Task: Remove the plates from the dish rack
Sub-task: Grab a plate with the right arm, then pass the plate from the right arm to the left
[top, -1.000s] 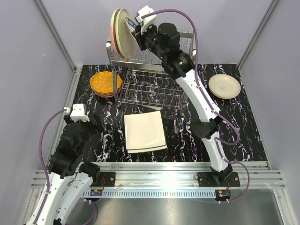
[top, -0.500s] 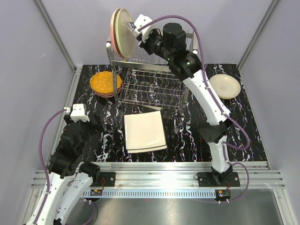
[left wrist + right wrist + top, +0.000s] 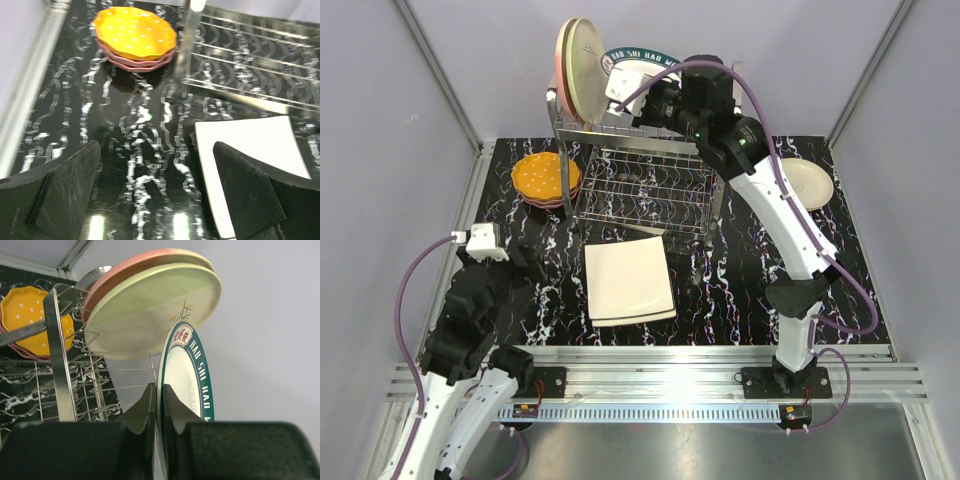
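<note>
At the top tier of the rack [image 3: 640, 190], the right gripper [image 3: 157, 390] pinches the green-rimmed plate [image 3: 189, 385] by its edge, upright, probably so it lifts free of the pegs beside the pink and cream plates [image 3: 150, 305]. The left gripper [image 3: 155, 167] hangs open over the table [image 3: 125, 125] near the orange plate [image 3: 135, 32] and square plates [image 3: 250, 150], seemingly kept out of the way.

Your right gripper [image 3: 159, 396], arm stretched high and forward, is pinched on a plate [image 3: 192, 380] rim; your left gripper [image 3: 159, 195] (arm folded low) gapes wide.
</note>
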Motion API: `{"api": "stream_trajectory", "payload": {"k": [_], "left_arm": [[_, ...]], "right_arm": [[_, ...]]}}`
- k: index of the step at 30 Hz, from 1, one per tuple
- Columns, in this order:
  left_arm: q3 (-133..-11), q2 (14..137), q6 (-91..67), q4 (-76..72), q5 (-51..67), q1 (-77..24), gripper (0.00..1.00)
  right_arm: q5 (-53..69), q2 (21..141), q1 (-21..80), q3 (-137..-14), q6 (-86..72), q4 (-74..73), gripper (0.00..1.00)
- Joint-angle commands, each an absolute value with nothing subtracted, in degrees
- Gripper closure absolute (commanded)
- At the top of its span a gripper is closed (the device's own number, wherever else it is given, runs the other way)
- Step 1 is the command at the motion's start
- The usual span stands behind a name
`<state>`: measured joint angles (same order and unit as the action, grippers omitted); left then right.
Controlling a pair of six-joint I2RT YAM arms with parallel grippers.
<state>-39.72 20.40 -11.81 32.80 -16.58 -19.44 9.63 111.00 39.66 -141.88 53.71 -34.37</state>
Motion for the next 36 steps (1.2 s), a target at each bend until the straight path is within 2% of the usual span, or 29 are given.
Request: {"api": "stream_trajectory", "payload": {"k": [1, 8, 12, 18, 22, 31, 36], "left_arm": [[-40.95, 21.09, -18.69, 27.87, -10.39, -19.42, 0.01], [-45.08, 25.65, -33.38, 21.12, 1.90, -19.42, 0.01], [-46.40, 27.94, -44.01, 14.78, 6.50, -19.42, 0.01], [-49.04, 32.86, -60.19, 1.86, 13.43, -19.42, 0.01], [-50.89, 37.60, -69.49, -7.88, 19.84, -19.34, 0.01], [-52.29, 46.40, -75.94, -15.29, 27.77, -20.91, 0.01], [-52.82, 48.07, -74.36, -13.01, 27.86, -23.82, 0.01]], "right_arm": [[11.25, 104.16, 39.64, -140.37, 64.41, -32.87, 1.00], [12.74, 99.50, 39.64, -137.90, 70.31, -36.38, 1.00], [18.17, 96.51, 39.64, -137.38, 74.60, -42.09, 1.00], [22.92, 87.11, 41.22, -127.89, 83.75, -46.66, 1.00], [23.82, 78.60, 42.97, -117.11, 88.32, -47.03, 1.00], [20.57, 64.88, 50.00, -96.53, 93.51, -40.27, 1.00], [18.81, 62.32, 52.99, -91.94, 94.13, -38.59, 1.00]]}}
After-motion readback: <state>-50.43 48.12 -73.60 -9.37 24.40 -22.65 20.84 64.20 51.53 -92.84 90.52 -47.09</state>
